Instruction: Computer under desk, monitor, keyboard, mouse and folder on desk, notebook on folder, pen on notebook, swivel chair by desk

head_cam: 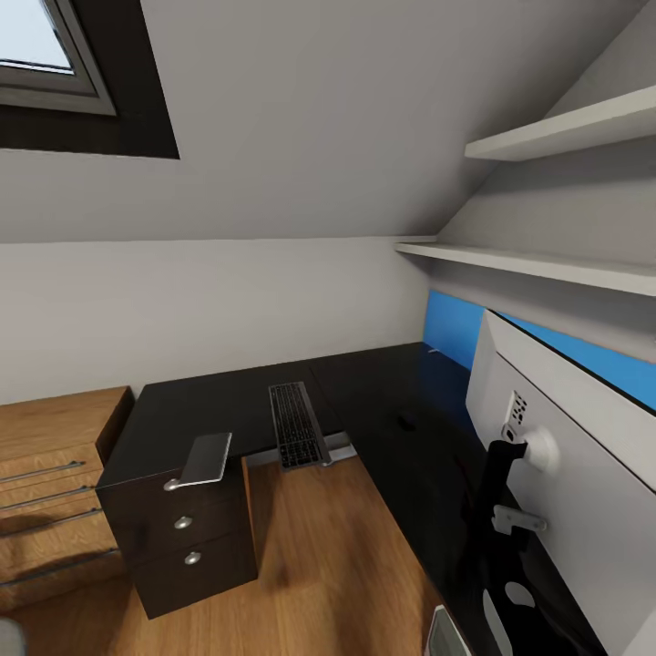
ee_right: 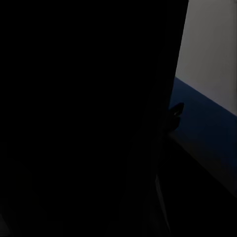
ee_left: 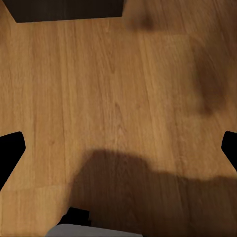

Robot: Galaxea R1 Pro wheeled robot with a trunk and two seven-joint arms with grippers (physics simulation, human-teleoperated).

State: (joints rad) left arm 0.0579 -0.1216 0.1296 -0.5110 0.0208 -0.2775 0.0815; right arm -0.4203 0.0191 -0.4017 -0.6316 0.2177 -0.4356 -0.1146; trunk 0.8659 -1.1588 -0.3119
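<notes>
Sloped attic walls over your black bench: the keyboard overhangs its inner corner, long axis running away from you, monitor right. Left wrist: wood floor, left claw spread wide. Right wrist: dark, right claw unreadable.

L-shaped desk, glossy black top, drawers with round silver knobs at its near left end. Keyboard on the top, overhanging the near edge. Mouse to its right, well apart. Monitor at near right, pale back showing, black stand. Light-wood cabinet far left. White shelves upper right.
</notes>
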